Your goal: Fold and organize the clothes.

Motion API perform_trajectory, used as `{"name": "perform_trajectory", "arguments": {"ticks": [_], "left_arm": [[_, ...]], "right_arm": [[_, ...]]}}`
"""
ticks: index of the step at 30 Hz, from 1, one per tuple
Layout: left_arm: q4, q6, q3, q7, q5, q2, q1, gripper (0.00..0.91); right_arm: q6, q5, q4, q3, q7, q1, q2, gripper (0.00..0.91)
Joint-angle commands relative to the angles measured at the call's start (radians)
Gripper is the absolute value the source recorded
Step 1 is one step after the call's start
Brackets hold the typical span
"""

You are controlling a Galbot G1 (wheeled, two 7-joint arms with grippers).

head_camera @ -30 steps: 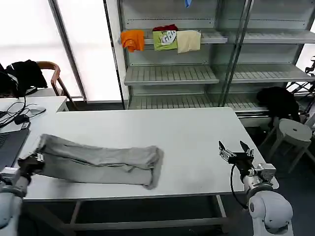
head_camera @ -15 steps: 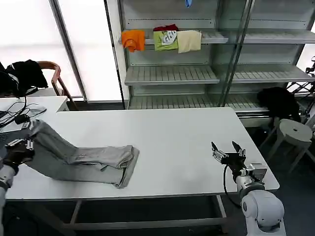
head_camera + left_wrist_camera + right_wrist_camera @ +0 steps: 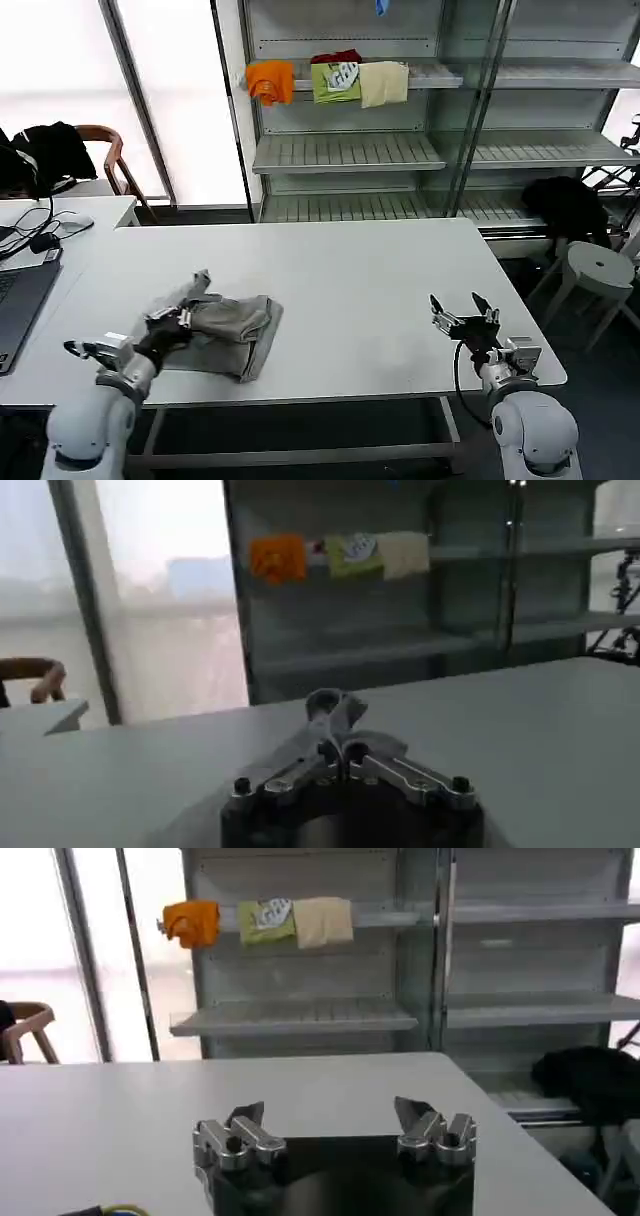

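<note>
A light grey pair of trousers (image 3: pixel 232 322), one of the clothes, lies bunched and folded over on the left half of the white table (image 3: pixel 360 280). My left gripper (image 3: pixel 172 320) sits at the trousers' left edge, well above the table, shut on a raised flap of the grey cloth. In the left wrist view the left gripper (image 3: pixel 338 750) has its fingers pressed together, with a strip of the grey trousers (image 3: pixel 327 706) sticking up from between them. My right gripper (image 3: pixel 461 314) hovers open near the table's front right part, with nothing between the fingers; the right wrist view shows the right gripper (image 3: pixel 330 1125) spread wide.
A laptop (image 3: pixel 18 300) and cables lie at the table's left end. Behind stand metal shelves (image 3: pixel 345 150) with orange (image 3: pixel 270 80), green (image 3: pixel 336 80) and cream (image 3: pixel 383 82) folded garments. A chair with a black garment (image 3: pixel 50 150) is at the back left, and a stool (image 3: pixel 597 268) at the right.
My left gripper has swung in from the table's far left edge toward the middle, carrying the trousers' end over the rest, so the cloth is now a short bunched pile. The right gripper hardly moved.
</note>
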Motion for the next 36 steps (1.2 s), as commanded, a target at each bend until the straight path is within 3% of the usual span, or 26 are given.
{"name": "perform_trajectory", "arguments": {"ticks": [1, 7, 8, 9, 29, 34, 36], "left_arm": [[-0.020, 0.039, 0.164, -0.016, 0.051, -0.091, 0.003, 0.000], [0.006, 0.039, 0.185, -0.018, 0.111, -0.096, 0.005, 0.010], [0.009, 0.039, 0.189, -0.018, 0.122, -0.097, 0.007, 0.282], [0.012, 0.039, 0.194, -0.018, 0.129, -0.097, 0.010, 0.907], [-0.010, 0.038, 0.284, -0.042, 0.172, -0.177, 0.057, 0.907], [-0.138, 0.033, 0.199, -0.038, 0.039, -0.167, 0.086, 0.907], [-0.194, 0.023, 0.113, -0.041, -0.044, -0.127, 0.079, 0.907]], "right_arm": [[0.005, -0.015, -0.012, -0.012, 0.000, 0.005, 0.006, 0.907], [0.006, -0.036, -0.031, -0.034, 0.001, 0.020, 0.029, 0.907], [0.006, -0.039, -0.034, -0.038, 0.001, 0.022, 0.030, 0.907], [0.006, -0.041, -0.037, -0.040, 0.001, 0.025, 0.034, 0.907], [0.026, -0.077, -0.036, -0.064, 0.003, 0.012, 0.059, 0.907], [0.028, -0.075, -0.029, -0.059, 0.003, 0.003, 0.054, 0.907], [0.028, -0.074, -0.025, -0.057, 0.003, 0.000, 0.051, 0.907]]}}
